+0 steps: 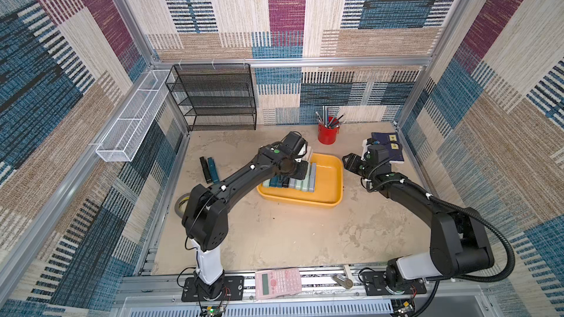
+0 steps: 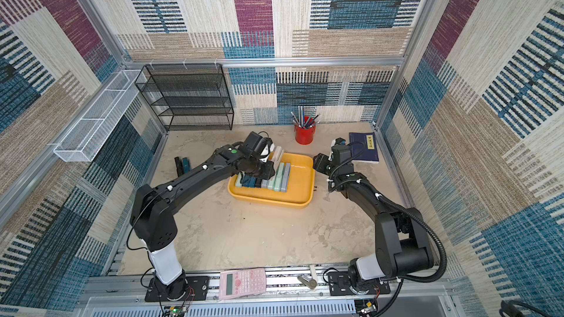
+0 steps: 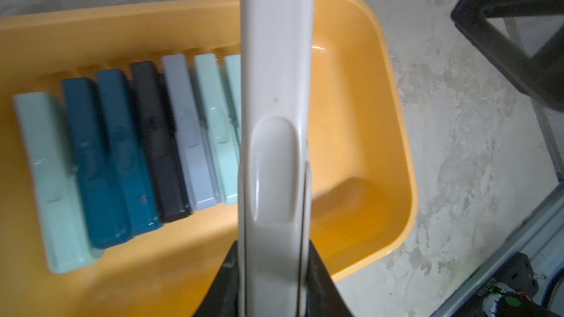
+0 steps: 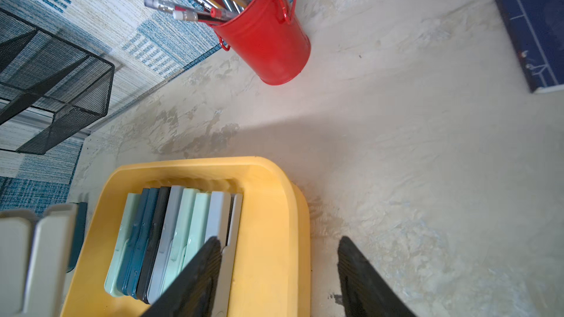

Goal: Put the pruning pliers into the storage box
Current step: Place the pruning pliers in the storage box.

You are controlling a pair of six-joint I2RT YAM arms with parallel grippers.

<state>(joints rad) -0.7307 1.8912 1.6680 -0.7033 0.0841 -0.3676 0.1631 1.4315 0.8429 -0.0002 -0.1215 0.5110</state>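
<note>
Cream pliers [image 3: 276, 86] sit clamped in the left hand [image 3: 274, 248] above the yellow box [image 3: 351, 56], which holds a row [image 3: 146, 147] of green, teal, black and grey ones, while the right hand [image 4: 279, 240] gapes empty beside it.

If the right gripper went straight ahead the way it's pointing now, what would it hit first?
Probably the rim of the storage box, near the corner facing the red pencil cup: the open right gripper straddles that rim. Height is unclear, so it could instead land on the table just beyond.
</note>
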